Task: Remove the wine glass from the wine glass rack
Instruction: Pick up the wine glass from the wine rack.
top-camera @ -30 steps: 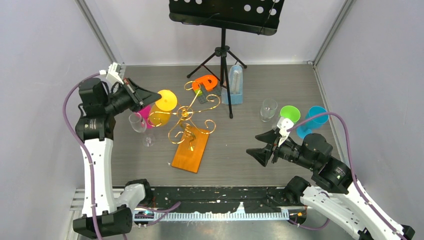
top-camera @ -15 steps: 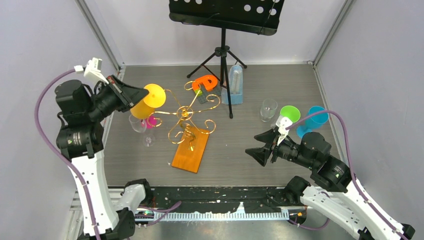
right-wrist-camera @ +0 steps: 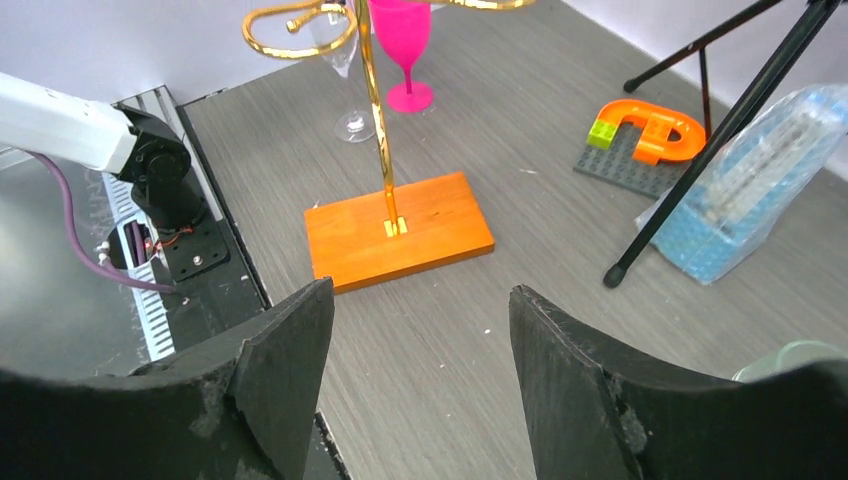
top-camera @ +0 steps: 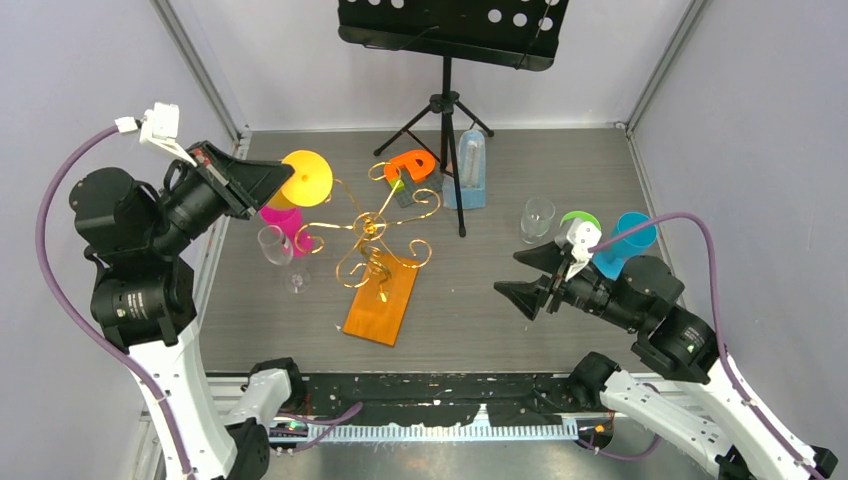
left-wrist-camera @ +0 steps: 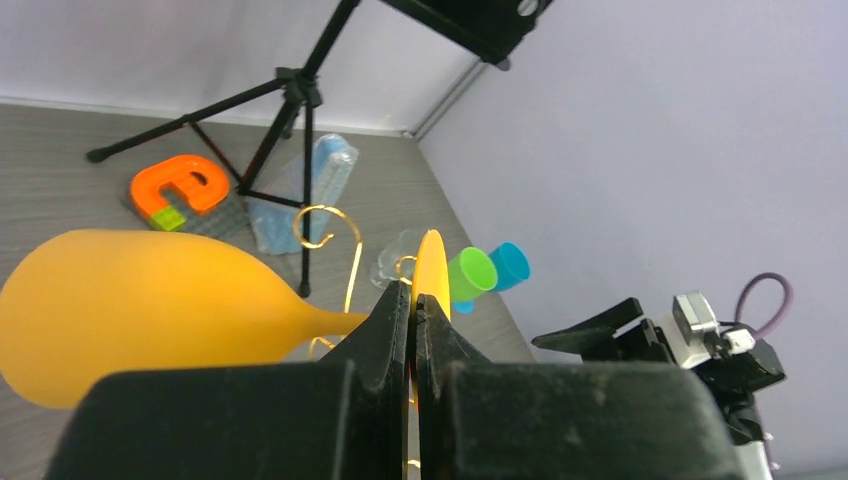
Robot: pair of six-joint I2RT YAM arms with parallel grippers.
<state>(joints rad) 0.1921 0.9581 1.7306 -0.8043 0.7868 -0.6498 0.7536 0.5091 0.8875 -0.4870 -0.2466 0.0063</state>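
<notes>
My left gripper (top-camera: 272, 181) is shut on the foot of a yellow wine glass (top-camera: 306, 178) and holds it in the air, up and left of the rack, apart from its arms. In the left wrist view the foot disc (left-wrist-camera: 432, 268) is pinched between my fingers (left-wrist-camera: 386, 330), and the bowl (left-wrist-camera: 150, 300) lies sideways to the left. The wine glass rack (top-camera: 372, 228) is gold wire on an orange wooden base (top-camera: 382, 302); its post (right-wrist-camera: 375, 100) and base (right-wrist-camera: 398, 232) show in the right wrist view. My right gripper (top-camera: 508, 273) is open and empty to the right of the rack; it also shows in the right wrist view (right-wrist-camera: 420, 290).
A pink glass (top-camera: 286, 222) and a clear glass (top-camera: 274, 246) stand left of the rack. A black music stand tripod (top-camera: 447, 110), an orange brick piece (top-camera: 412, 164) and a blue packet (top-camera: 468, 170) are at the back. A clear glass (top-camera: 537, 218), a green cup (top-camera: 579, 220) and a blue cup (top-camera: 630, 235) stand at the right.
My left arm has drawn back to the left and upward with the yellow glass, carrying it off the rack's arm. My right gripper has shifted slightly up, still open.
</notes>
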